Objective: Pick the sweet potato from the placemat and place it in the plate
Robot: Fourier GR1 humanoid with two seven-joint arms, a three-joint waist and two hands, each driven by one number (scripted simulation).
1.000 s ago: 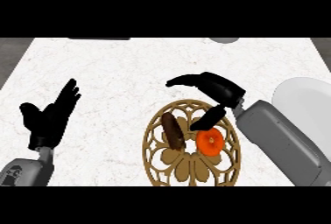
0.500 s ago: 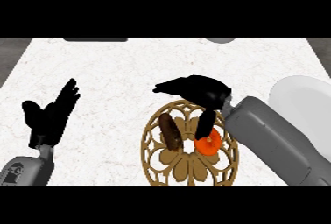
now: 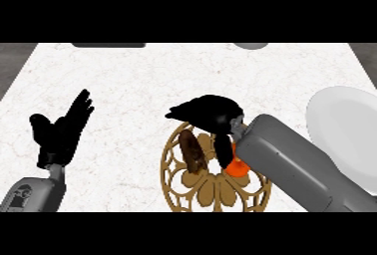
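Over placemat (image 3: 213, 191): right hand (image 3: 210, 115) poised above sweet potato (image 3: 193, 152), fingers curled downward, nothing held, readying grasp. Sweet potato lying on placemat; plate (image 3: 346, 132) waiting right. Left hand (image 3: 63, 130) resting open.

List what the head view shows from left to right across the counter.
Left hand, open with fingers up → brown sweet potato on the gold cut-out placemat → right hand above the placemat's far edge → orange object partly under the right forearm → white plate at the right edge.
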